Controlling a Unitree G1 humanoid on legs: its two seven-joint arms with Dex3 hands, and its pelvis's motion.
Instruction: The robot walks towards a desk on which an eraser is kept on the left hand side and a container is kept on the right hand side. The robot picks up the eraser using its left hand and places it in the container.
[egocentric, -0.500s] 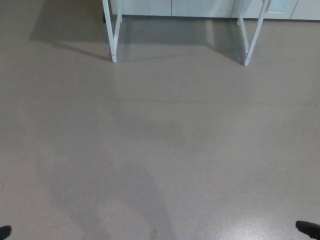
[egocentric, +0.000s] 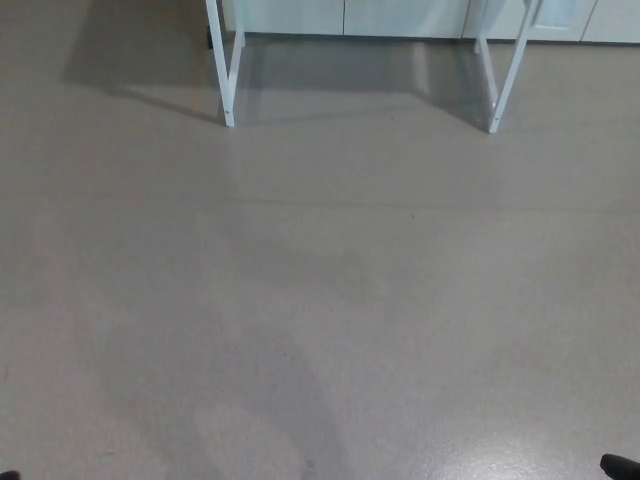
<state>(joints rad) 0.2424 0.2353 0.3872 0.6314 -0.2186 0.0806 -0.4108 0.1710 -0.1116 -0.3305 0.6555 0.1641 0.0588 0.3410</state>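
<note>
- The grey floor (egocentric: 320, 300) fills nearly all of our view, so we judge that we are in the approach step: walking up to the desk, with nothing picked up yet.
- The desk shows only as its white legs at the top of the picture, one pair to the left (egocentric: 228, 70) and one pair to the right (egocentric: 497, 75); its top is out of view above the frame.
- Behind the desk legs runs a strip of pale cabinet fronts (egocentric: 345, 15), and the desk's shadow lies on the floor just in front of them.
- The eraser and the container do not show here; by the task they should sit on the desktop above those legs, eraser to the left and container to the right, but we cannot confirm it.
- Well away from the desk legs, at the bottom right corner, a small dark tip (egocentric: 620, 465) pokes in; we take it for part of our right hand, and we cannot tell whether it is open or closed.
- At the bottom left corner there is only a dark sliver at the very edge, too little to read as the left hand.
- The next move calls for more walking toward the desk legs until the desktop comes into view.
</note>
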